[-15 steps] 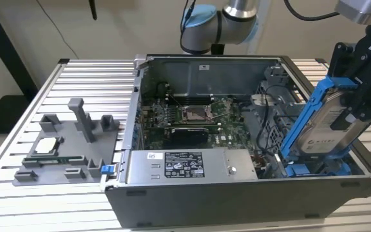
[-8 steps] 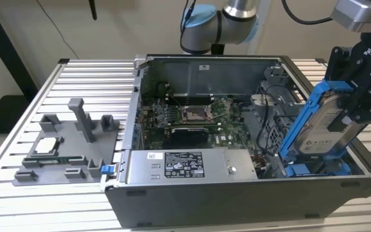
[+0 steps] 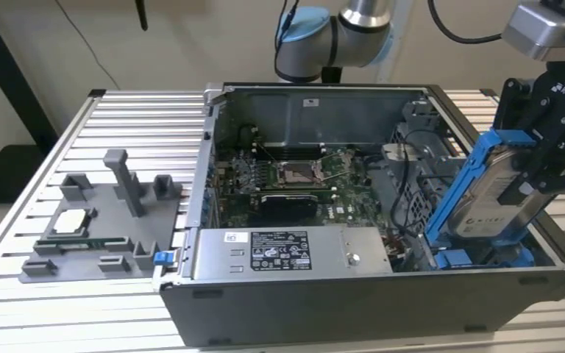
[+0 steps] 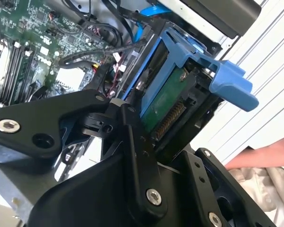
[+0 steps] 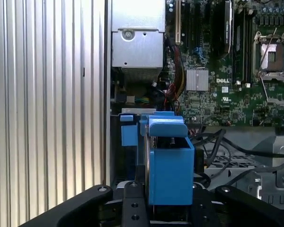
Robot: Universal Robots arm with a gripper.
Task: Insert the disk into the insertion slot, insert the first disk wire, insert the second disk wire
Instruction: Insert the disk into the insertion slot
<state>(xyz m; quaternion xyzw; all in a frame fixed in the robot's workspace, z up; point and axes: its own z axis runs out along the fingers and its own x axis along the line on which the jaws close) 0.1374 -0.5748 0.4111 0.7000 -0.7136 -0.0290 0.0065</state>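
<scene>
My gripper (image 3: 530, 173) is shut on the disk (image 3: 494, 187), a silver drive in a bright blue carrier frame. I hold it tilted on edge over the open computer case, at the exterior view's right. Its lower end reaches down to the insertion slot (image 3: 479, 259), a grey drive cage bay with blue tabs. In both wrist views the blue carrier (image 5: 169, 165) sits between my black fingers (image 4: 132, 142), and the drive's green circuit board (image 4: 165, 101) shows. Black cables (image 3: 415, 147) hang beside the cage; I cannot tell which are the disk wires.
The grey power-supply box (image 3: 293, 254) lies at the case's front, with the motherboard (image 3: 297, 176) behind it. A grey fixture (image 3: 106, 220) with small parts sits on the slatted table at the exterior view's left. A person's hand (image 4: 270, 156) is beside the case.
</scene>
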